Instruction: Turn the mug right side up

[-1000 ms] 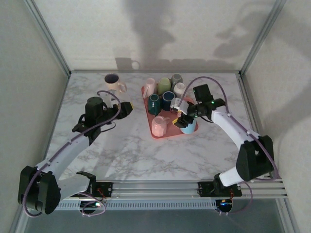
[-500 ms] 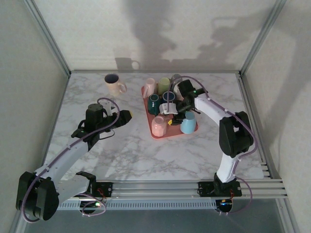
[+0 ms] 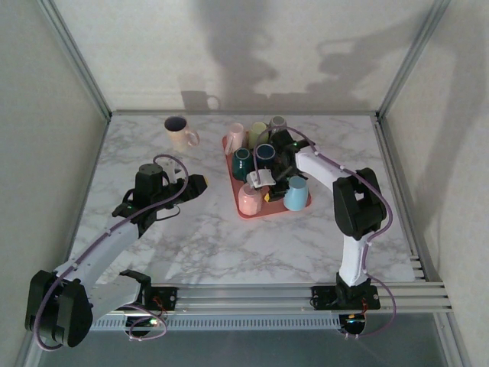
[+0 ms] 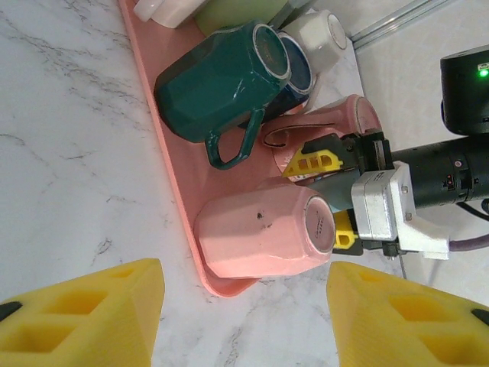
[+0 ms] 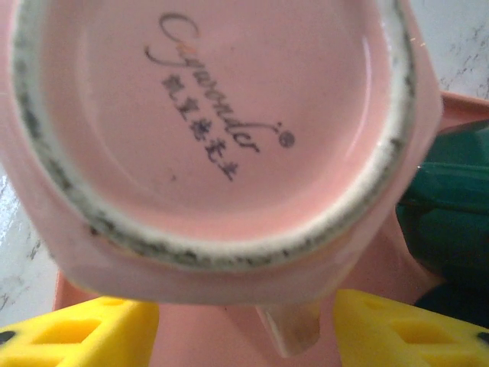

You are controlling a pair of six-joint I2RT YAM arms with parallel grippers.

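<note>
The pink mug [image 3: 249, 199] lies upside down at the near end of the pink tray [image 3: 265, 215], its stamped base [image 5: 221, 130] facing my right wrist camera. My right gripper [image 3: 263, 182] is beside the mug, at its handle. It is open, with its yellow fingers [image 5: 80, 332] on either side of the mug's handle [image 5: 294, 332] and a gap on each side. In the left wrist view the same mug [image 4: 260, 233] rests on the tray's corner [image 4: 164, 153]. My left gripper [image 3: 200, 183] is open and empty over the marble, left of the tray.
The tray is crowded with upside-down mugs: a dark green one [image 3: 242, 163], a navy one [image 3: 264, 155], a light blue one [image 3: 296, 193] and others behind. A cream mug [image 3: 180, 131] stands upright on the table at the back left. Frame posts line the sides.
My right arm has moved down to the pink mug's handle, and its jaws have narrowed slightly. The left arm has barely shifted.
</note>
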